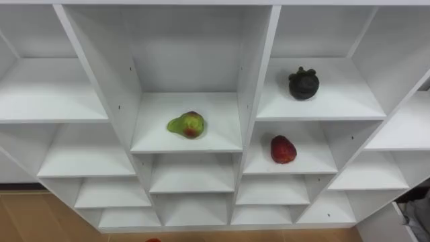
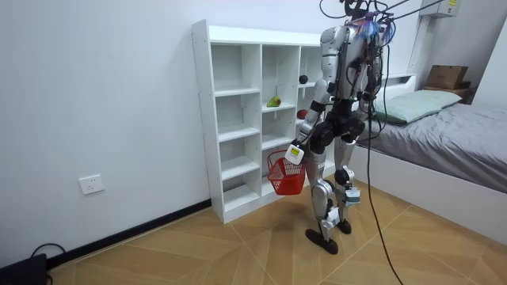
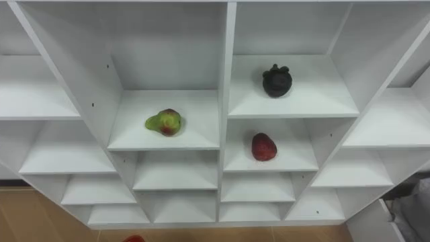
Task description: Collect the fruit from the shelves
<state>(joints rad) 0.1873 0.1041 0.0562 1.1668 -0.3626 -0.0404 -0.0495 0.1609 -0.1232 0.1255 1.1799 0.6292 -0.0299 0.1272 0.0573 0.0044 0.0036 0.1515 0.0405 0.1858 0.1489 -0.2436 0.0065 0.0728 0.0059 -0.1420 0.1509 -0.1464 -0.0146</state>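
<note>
The robot's standing square to the white closet, close in, and nothing's been picked yet: three fruits sit on the shelves. There's the pear in the middle column, lying on its side. Its long axis runs across the shelf, with the narrow green end to the robot's left and the blushed fat end to its right. One column to the right sits the dark mangosteen, upright with its cap on top. Directly below it, in the next compartment down, is a red fruit. The left hand hangs low at the robot's side, clamped on the handle of the red basket, well below all three fruits. So that arm looks spoken for! What the right hand is doing I cannot tell from where I stand. I'd say the reach falls to the right arm: the mangosteen and red fruit lie right of centre, on its side, up and ahead at about chest height. The pear is the longer stretch across.
</note>
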